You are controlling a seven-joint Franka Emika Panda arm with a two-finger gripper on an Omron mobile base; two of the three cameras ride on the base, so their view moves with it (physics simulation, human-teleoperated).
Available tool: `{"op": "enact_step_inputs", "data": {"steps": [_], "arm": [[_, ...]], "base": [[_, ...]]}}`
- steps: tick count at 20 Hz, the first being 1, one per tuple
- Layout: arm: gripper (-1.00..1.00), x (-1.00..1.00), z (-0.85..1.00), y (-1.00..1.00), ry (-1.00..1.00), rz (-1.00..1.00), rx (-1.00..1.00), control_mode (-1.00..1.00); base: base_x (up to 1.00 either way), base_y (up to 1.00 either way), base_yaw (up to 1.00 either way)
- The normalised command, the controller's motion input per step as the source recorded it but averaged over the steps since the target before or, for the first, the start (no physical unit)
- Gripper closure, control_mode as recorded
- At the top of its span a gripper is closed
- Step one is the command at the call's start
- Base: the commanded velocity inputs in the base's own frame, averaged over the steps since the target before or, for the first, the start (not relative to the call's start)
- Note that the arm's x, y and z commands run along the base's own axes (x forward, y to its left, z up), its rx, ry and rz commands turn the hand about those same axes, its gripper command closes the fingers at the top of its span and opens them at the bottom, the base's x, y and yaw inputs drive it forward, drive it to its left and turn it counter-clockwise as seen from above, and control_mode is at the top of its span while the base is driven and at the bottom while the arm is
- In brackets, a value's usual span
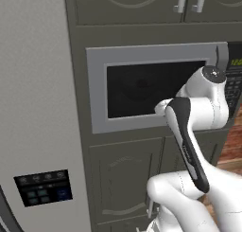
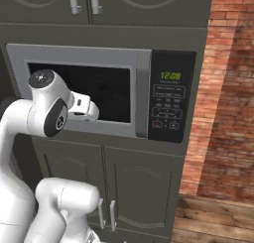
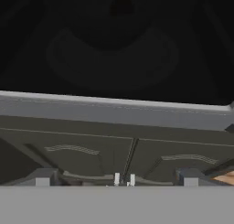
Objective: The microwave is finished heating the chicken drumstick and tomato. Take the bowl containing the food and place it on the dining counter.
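Left base view shows a tall grey fridge side [image 1: 38, 108] on the left, with a small dark button panel [image 1: 43, 187] low down on it. Next to it stand dark grey cabinets [image 1: 127, 179], above and below the microwave [image 1: 146, 86]. The microwave sits in the cabinet wall, and its door is shut. Its silver frame goes around a wide dark window. In the right base view the microwave [image 2: 99, 88] has a black keypad [image 2: 170, 95] on its right side with green numbers at the top. A red brick wall [image 2: 228, 98] stands to the right of the cabinets, with a wooden floor [image 2: 213, 219] below it. The white arm [image 1: 203, 103] reaches up in front of the window, and its hand points at the door. In the hand view the dark glass is close, and a round bowl [image 3: 112, 54] shows faintly behind it, inside the microwave. The food in it is too dark to see. The claw [image 3: 116, 178] is spread wide, with one light grey fingertip [image 3: 43, 177] far from the other, and it holds nothing.
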Motion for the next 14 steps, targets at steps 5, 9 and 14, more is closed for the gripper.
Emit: {"op": "enact_step_inputs", "data": {"steps": [5,9,14], "arm": [[-1.0,-0.1,0.0,-0.01,0.0,0.0,0.0,1.0],[-1.0,0.0,0.0,0.0,0.0,0.0,0.0,1.0],[-1.0,0.0,0.0,0.0,0.0,0.0,0.0,1.0]], "base": [[-0.08,-0.04,0.0],[-0.47,-0.27,0.0],[-0.45,-0.4,-0.01]]}}
